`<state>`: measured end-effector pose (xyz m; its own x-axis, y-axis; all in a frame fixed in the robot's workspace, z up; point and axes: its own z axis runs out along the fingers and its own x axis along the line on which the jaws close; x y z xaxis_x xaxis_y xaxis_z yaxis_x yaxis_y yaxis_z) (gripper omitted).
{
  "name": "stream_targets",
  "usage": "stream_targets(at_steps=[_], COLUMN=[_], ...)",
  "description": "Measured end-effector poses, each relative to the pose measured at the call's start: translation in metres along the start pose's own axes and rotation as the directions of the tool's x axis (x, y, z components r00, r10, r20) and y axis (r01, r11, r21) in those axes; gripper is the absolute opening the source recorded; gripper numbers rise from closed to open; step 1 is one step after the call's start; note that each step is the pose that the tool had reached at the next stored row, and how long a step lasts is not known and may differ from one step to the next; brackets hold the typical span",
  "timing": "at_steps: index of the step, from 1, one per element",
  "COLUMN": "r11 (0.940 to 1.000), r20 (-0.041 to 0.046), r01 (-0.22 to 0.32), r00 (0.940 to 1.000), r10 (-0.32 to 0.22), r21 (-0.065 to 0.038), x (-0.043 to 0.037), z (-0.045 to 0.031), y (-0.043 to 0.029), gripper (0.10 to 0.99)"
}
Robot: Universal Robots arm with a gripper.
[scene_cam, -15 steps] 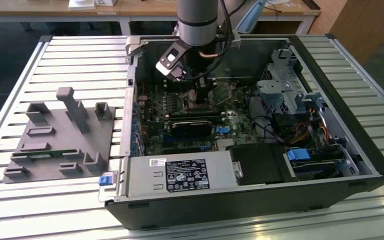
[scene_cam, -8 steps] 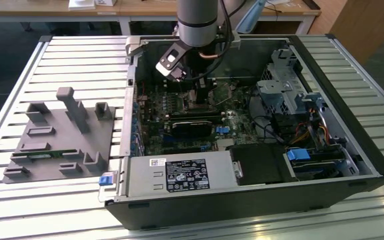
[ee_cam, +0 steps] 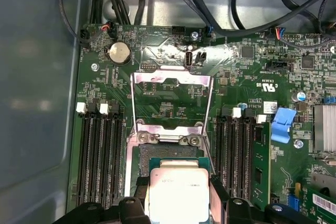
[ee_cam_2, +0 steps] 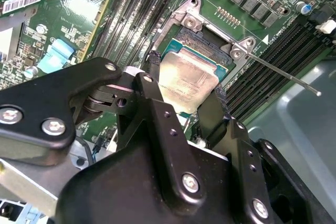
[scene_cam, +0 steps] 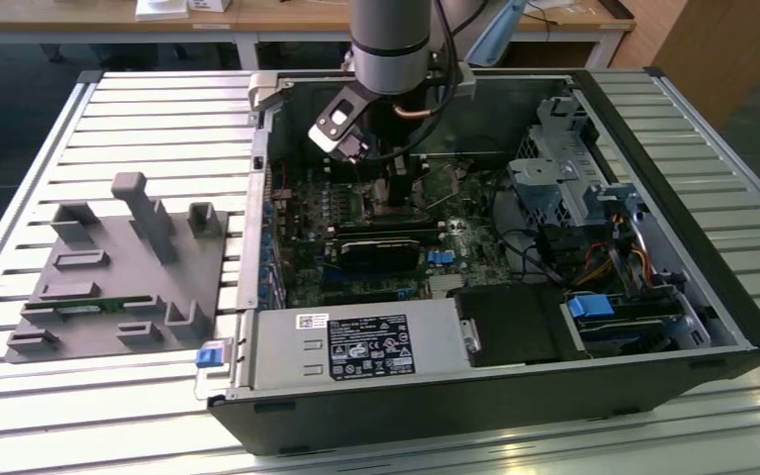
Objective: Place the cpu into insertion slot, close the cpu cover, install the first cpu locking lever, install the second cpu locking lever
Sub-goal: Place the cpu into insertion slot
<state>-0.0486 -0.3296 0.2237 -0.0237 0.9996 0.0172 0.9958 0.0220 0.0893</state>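
Inside the open computer case (scene_cam: 486, 406), gripper (ee_cam: 178, 190) clamped on two opposite edges of the cpu (ee_cam: 177, 198), chip held flat, metal top up, square outline aligned with the insertion slot (ee_cam: 157, 151) just beneath, partly over it, cpu cover (ee_cam: 142, 77) swung fully open.

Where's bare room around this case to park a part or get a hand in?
Free: table slats between the grey fixture and the far edge, and those at the exterior view's right of the case. Crowded: the motherboard, where the tool grips the cpu over the insertion slot, memory slots flanking.
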Motion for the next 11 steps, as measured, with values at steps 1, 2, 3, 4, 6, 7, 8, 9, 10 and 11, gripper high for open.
stream_targets(at_steps=[1,2,3,4,6,7,8,9,10,11], r11=[1.0,1.0,1.0,1.0,1.0,1.0,1.0,1.0,1.0,1.0], r20=[0.0,-0.0001,-0.0001,0.0,0.0,-0.0001,-0.0001,-0.0001,-0.0001,-0.0001], r01=[0.0,0.0,0.0,0.0,0.0,0.0,0.0,0.0,0.0,0.0], r00=[1.0,1.0,1.0,1.0,1.0,1.0,1.0,1.0,1.0,1.0], r10=[0.0,0.0,0.0,0.0,0.0,0.0,0.0,0.0,0.0,0.0], r21=[0.0,0.0,0.0,0.0,0.0,0.0,0.0,0.0,0.0,0.0], x=[0.0001,0.0002,0.0003,0.0003,0.0004,0.0005,0.0006,0.0006,0.0007,0.0007], z=[0.0003,0.0006,0.0008,0.0011,0.0016,0.0019,0.0022,0.0025,0.0028,0.0031], y=[0.0,0.0,-0.0001,-0.0001,-0.0001,-0.0002,-0.0002,-0.0002,-0.0002,-0.0003], gripper=[0.537,0.537,0.537,0.537,0.537,0.537,0.537,0.537,0.537,0.537])
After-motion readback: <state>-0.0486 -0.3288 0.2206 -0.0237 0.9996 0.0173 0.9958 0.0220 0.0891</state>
